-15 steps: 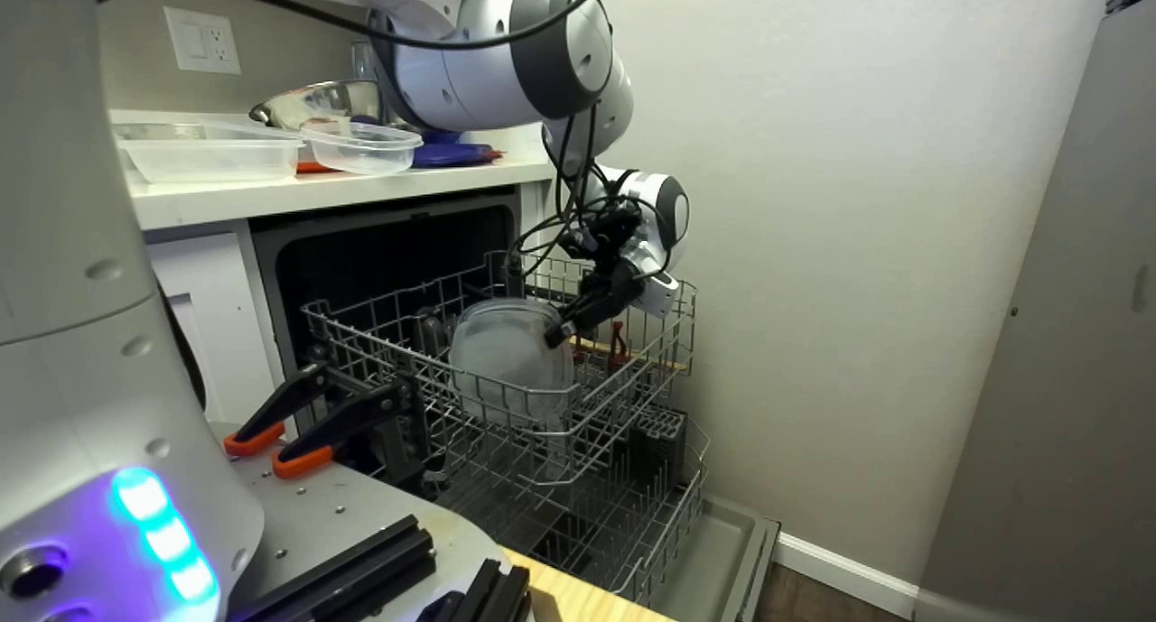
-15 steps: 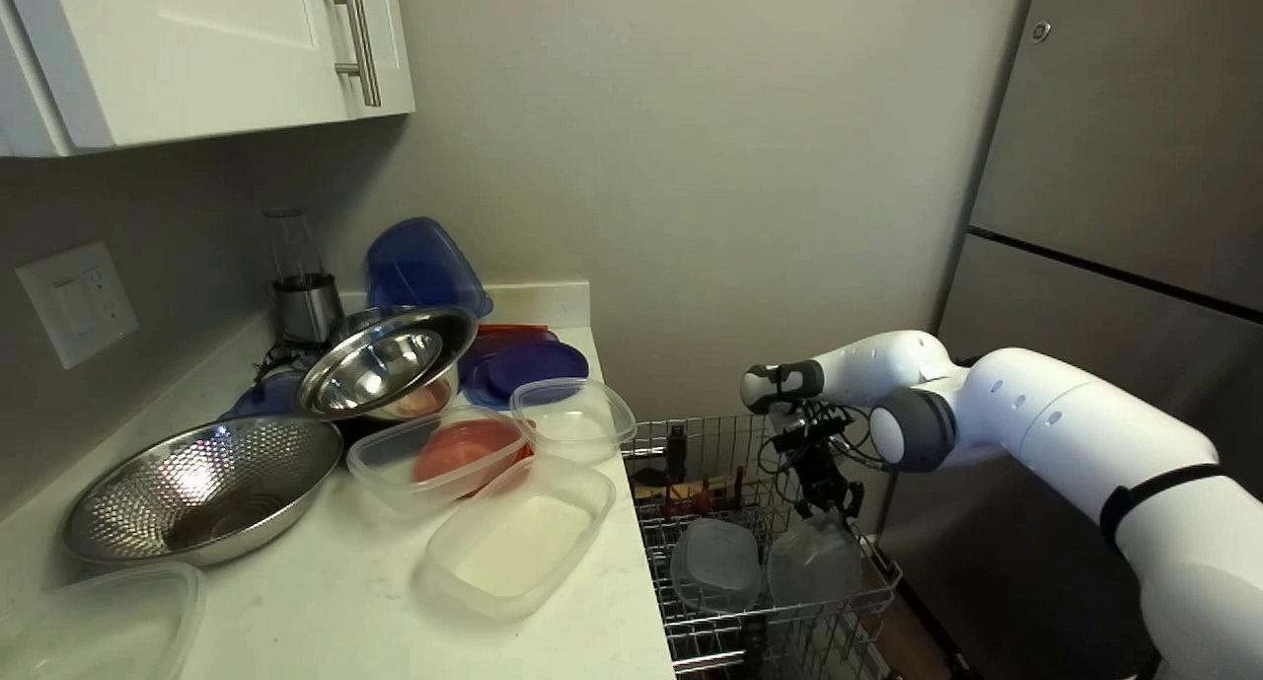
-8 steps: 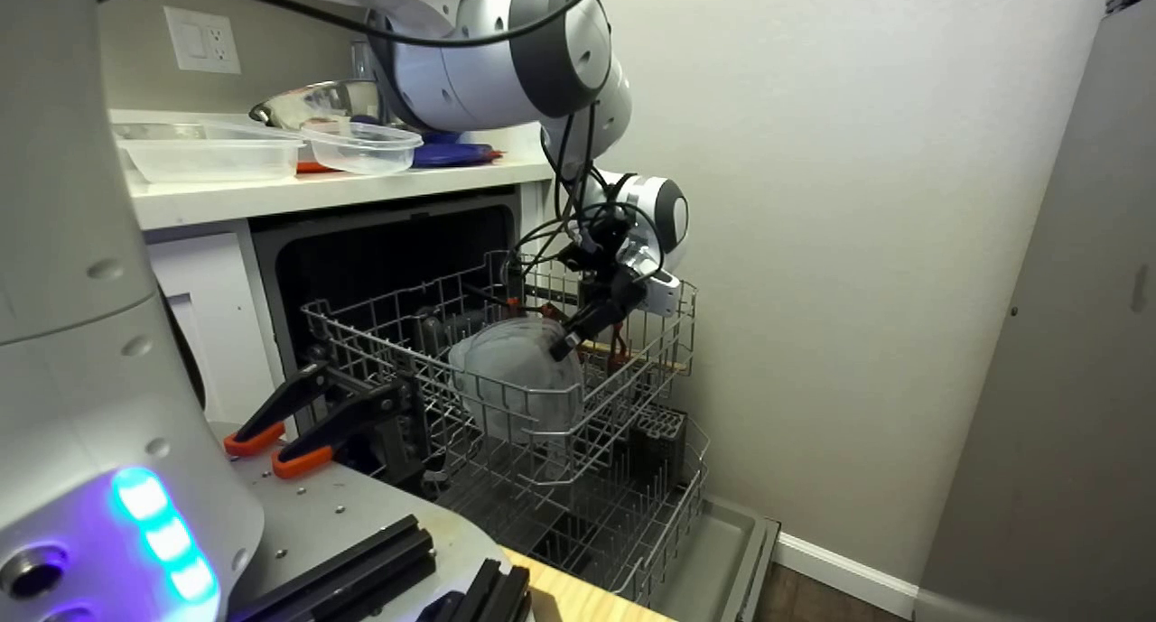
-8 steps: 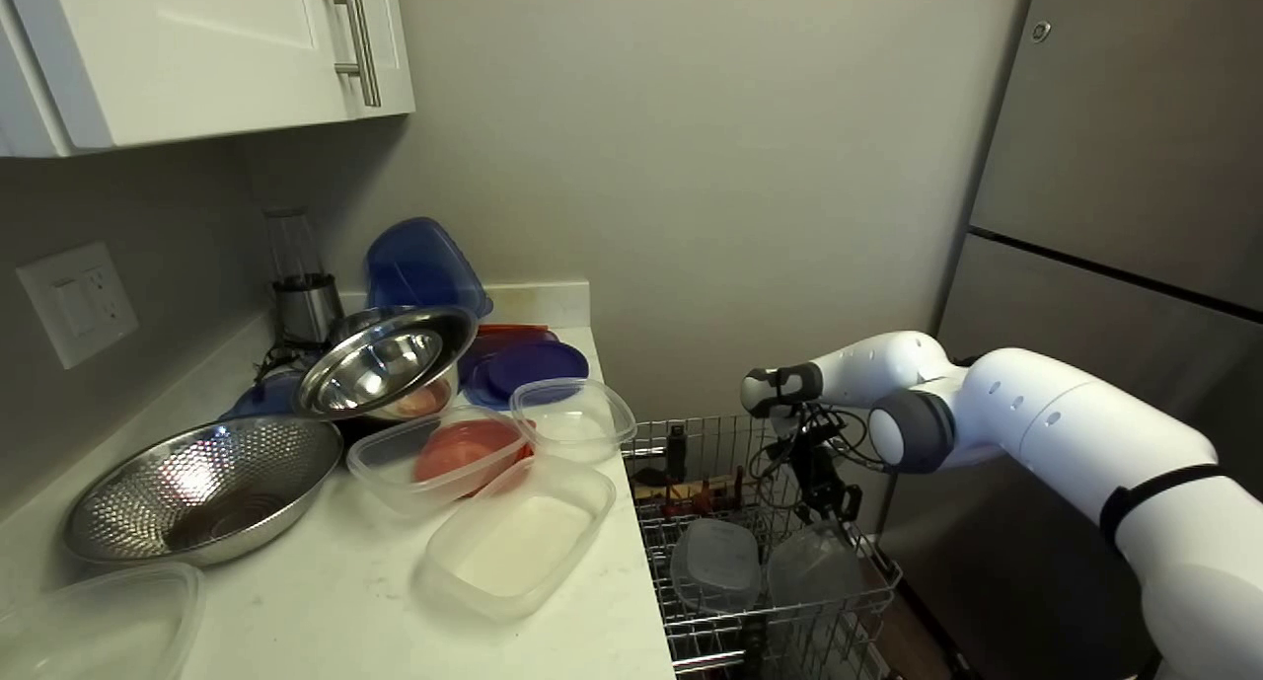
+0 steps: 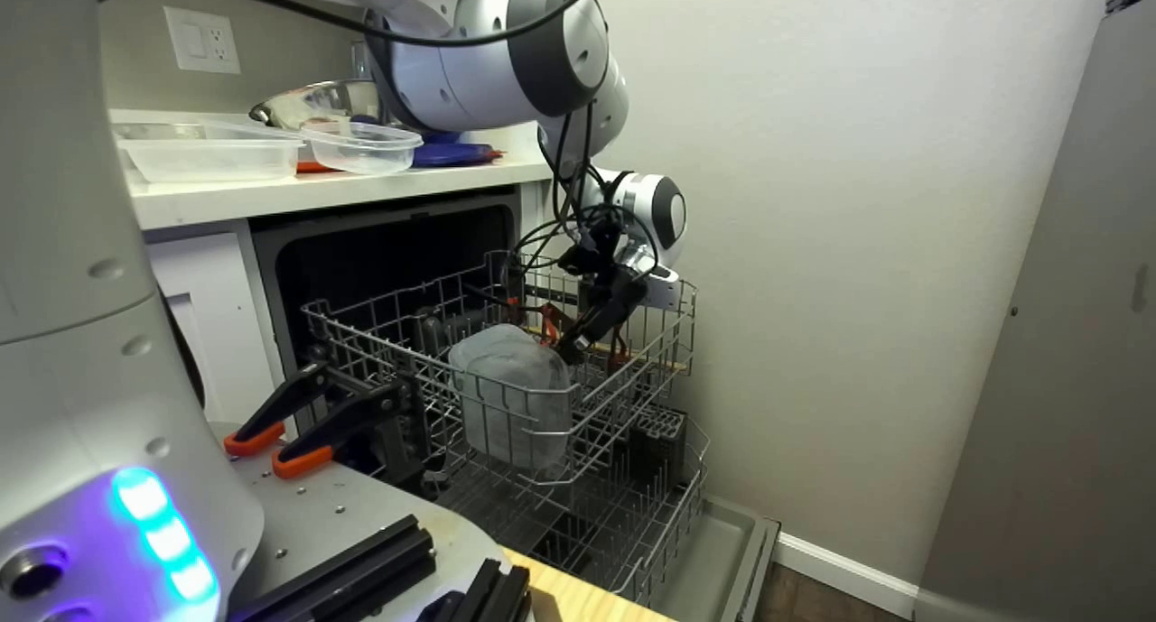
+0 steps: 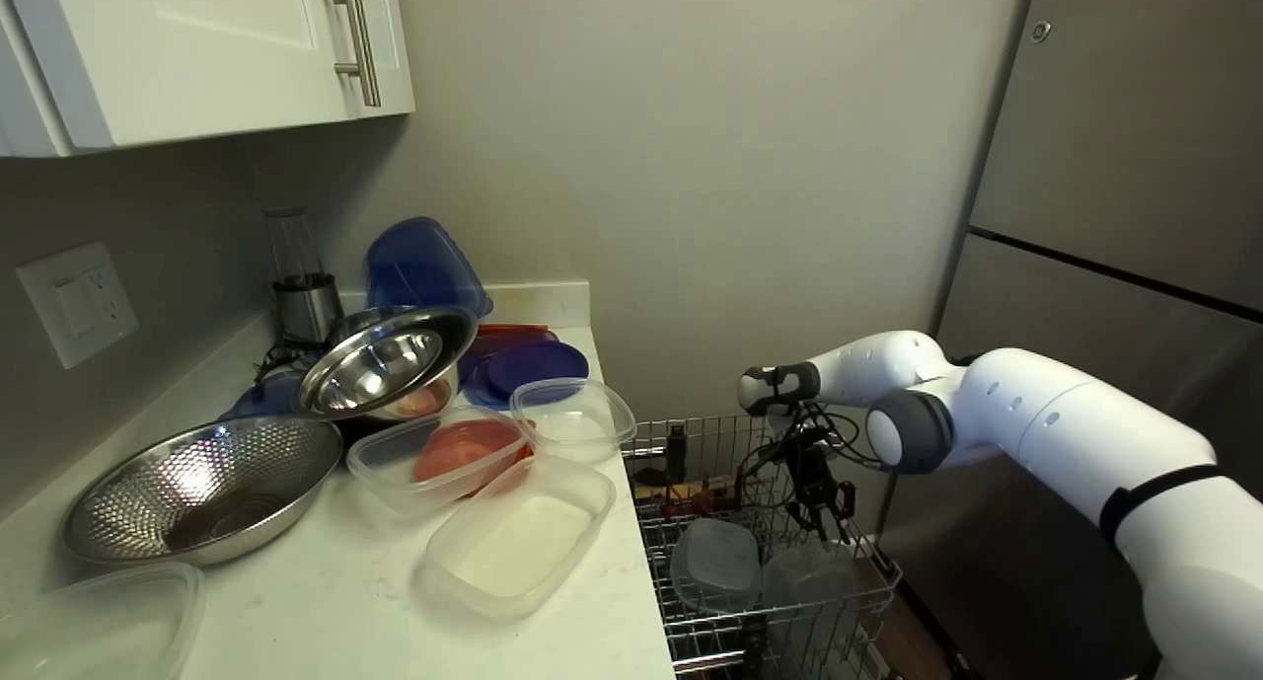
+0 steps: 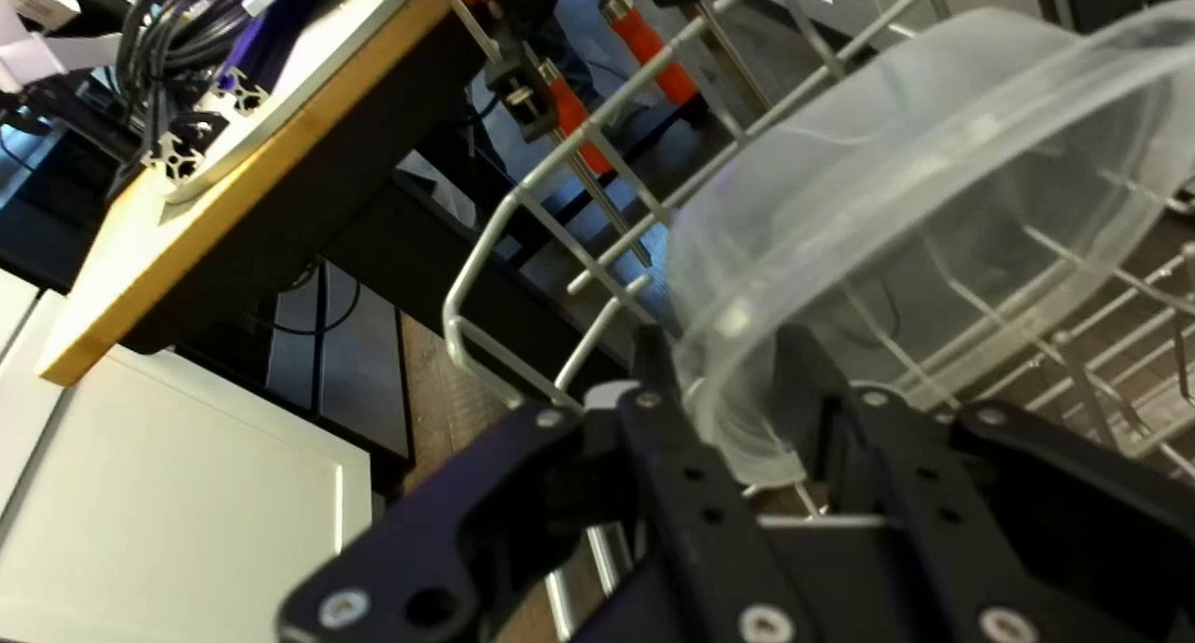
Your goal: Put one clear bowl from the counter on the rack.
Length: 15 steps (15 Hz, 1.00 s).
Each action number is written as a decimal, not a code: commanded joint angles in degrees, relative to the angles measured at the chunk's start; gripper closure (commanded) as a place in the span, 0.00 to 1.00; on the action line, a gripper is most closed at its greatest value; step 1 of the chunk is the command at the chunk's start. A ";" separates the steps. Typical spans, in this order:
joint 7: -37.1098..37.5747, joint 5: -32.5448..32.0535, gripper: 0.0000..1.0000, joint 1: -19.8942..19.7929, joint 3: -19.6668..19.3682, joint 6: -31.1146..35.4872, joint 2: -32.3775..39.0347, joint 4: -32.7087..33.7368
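Note:
A clear bowl (image 5: 515, 419) rests tilted on its side in the upper wire rack (image 5: 571, 390). It also shows in the other exterior picture (image 6: 811, 576) and in the wrist view (image 7: 794, 214). My gripper (image 7: 726, 349) is open, with its fingers apart on either side of the bowl's rim. In both exterior views the gripper (image 5: 569, 347) (image 6: 832, 532) hangs just above the bowl. A second clear container (image 6: 715, 566) sits beside it in the rack. More clear containers (image 6: 572, 418) (image 6: 523, 537) stand on the white counter (image 6: 326, 601).
Steel bowls (image 6: 385, 364), a colander (image 6: 212, 483) and blue lids (image 6: 538, 364) also stand on the counter. The lower rack (image 5: 664, 559) lies under the upper one. Orange-tipped clamps (image 5: 302, 459) hold the robot's base. A grey wall (image 5: 813, 243) rises beyond the rack.
The gripper's fingers have opened and moved apart from the bowl. The bowl has sunk lower in the rack and changed its tilt. The arm has shifted only slightly.

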 commanded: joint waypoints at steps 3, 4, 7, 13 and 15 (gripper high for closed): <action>5.79 -0.80 0.22 1.06 -0.49 5.53 -0.09 3.85; 5.86 -0.26 0.16 1.41 -1.15 7.06 -1.26 2.54; 5.38 -0.08 0.01 1.37 -1.24 9.39 -2.42 2.70; 3.85 -0.83 0.00 0.50 0.76 8.93 -1.70 5.12; 2.53 0.14 0.00 1.14 0.46 9.26 -2.87 3.52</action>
